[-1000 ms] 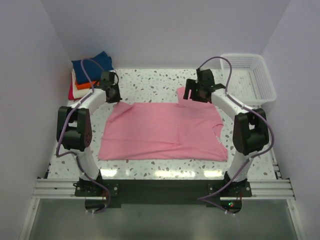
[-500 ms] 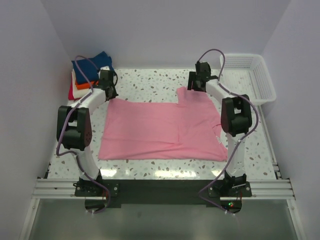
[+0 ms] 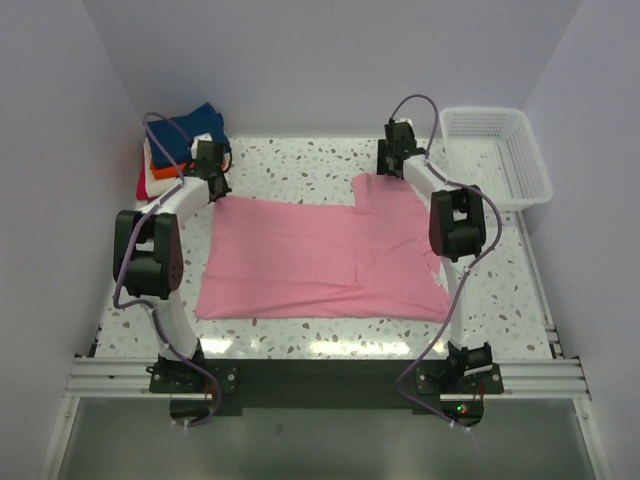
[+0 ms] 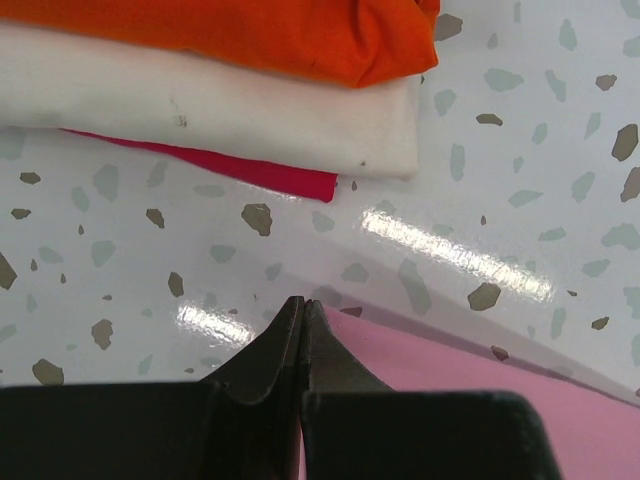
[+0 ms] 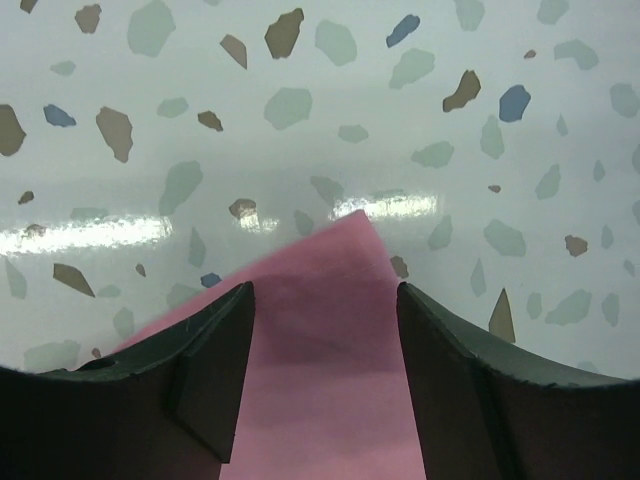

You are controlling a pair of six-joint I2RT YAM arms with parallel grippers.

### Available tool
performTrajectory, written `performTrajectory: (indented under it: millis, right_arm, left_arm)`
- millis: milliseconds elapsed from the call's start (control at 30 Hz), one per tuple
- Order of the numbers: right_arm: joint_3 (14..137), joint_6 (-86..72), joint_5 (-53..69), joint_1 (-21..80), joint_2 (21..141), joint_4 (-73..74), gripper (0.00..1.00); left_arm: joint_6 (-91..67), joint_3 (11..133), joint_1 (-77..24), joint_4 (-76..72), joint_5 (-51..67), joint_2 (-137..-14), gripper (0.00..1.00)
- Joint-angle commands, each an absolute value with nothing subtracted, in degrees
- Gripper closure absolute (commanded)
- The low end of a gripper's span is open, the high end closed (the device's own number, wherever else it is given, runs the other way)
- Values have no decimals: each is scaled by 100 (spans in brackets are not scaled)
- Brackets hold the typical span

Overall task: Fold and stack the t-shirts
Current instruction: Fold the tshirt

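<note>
From above, the pink t-shirt lies spread flat in the middle of the speckled table, one sleeve poking out at its far right. The folded stack, navy on top, sits at the far left corner, and a white mesh basket at the far right. The left gripper is raised a little above the table at the shirt's far left corner; the right gripper is at the sleeve.

Through the left wrist camera the jaws are pressed together, tips right at the pink edge; whether any cloth is nipped between them I cannot tell. Just beyond lie the orange, cream and red folds.

Through the right wrist camera the jaws stand spread on either side of the sleeve's pink tip, with nothing gripped.

I'd say the first fold is being set up: the right jaws need to pinch that sleeve tip, then both far corners get drawn over evenly
</note>
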State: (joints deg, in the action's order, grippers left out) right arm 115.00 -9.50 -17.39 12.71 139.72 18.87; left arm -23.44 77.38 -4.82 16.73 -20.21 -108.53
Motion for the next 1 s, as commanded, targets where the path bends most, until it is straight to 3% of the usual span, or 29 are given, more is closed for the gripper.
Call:
performTrajectory:
  millis: [0, 333, 567, 800, 967]
  right_arm:
    - [11970, -756, -2004, 1222, 14089, 1898, 38]
    - [13024, -887, -1837, 1169, 14651, 2706, 43]
    - [13069, -1467, -1381, 897, 14660, 3049, 44]
    - [13008, -1678, -1195, 879, 14651, 3252, 53]
    - [12824, -1793, -1038, 861, 14555, 3235, 66]
  left_arm:
    - [-2417, 7831, -413, 1283, -2083, -10934, 100]
    - [-2435, 7822, -413, 1222, -1951, -11092, 100]
    - [-2443, 7822, -413, 1204, -1925, -11153, 100]
    - [-2452, 7849, -413, 1195, -1890, -11215, 100]
    - [-2461, 7857, -413, 1169, -1863, -11268, 100]
